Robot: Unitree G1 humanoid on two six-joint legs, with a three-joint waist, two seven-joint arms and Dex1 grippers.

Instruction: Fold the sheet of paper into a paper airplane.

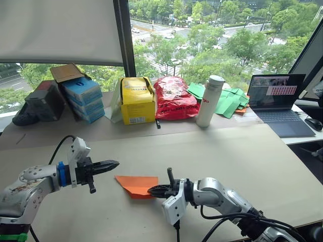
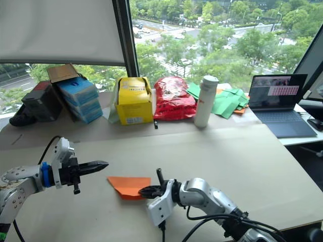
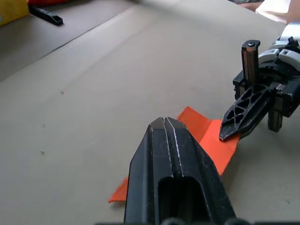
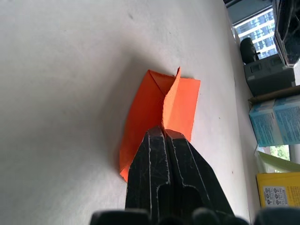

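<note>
Low in the frame's centre on the worktop [image 1: 262,161], the paper [image 1: 135,184] lies part-folded; your right gripper [image 1: 153,191] pinches its raised flap, so press the crease flat while the clenched, empty left gripper [image 1: 114,164] hovers clear.

Right eye view: orange paper between two grippers on the table.

Folded sheet of paper [image 2: 129,185] lies flat on the beige table [image 2: 242,151]. Right gripper [image 2: 144,191] tip touches its near right corner; fingers appear pressed together. Left gripper [image 2: 101,165] hovers just left of the sheet, apart from it, fingers closed. Along the window: yellow box [image 2: 135,101], red bag [image 2: 174,98], white bottle [image 2: 203,101], green paper pieces [image 2: 227,101], laptop [image 2: 280,103].
</note>
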